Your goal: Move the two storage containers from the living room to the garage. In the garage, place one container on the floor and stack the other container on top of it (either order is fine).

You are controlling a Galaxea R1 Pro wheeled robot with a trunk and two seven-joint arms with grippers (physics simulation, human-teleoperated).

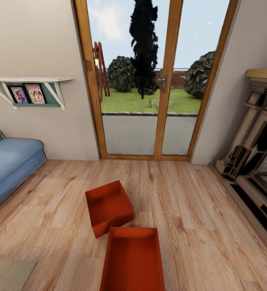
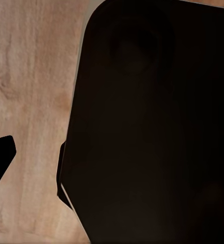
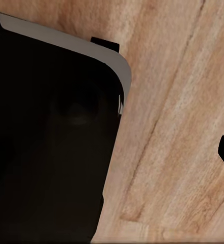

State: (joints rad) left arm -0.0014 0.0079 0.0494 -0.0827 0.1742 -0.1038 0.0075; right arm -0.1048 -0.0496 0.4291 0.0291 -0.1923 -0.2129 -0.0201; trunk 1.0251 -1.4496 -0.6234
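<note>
Two red-orange storage containers lie open-topped on the living room's light wood plank floor [image 1: 198, 210], the nearer container [image 1: 133, 262] square to the robot and the farther container [image 1: 108, 206] skewed, their corners apparently touching, so lifting one may well drag or tip the other. A blue sofa [image 1: 8, 165] stands to the left of glazed doors [image 1: 149, 81]. Neither wrist view, largely blocked by dark housing over the planks, shows whether either gripper is open or closed.

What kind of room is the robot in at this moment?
Most likely a living room in a house. A blue sofa stands at the left, an ornate fireplace at the right, and a glass door with a wooden frame looks onto a garden. The floor is light wood planks.
</note>
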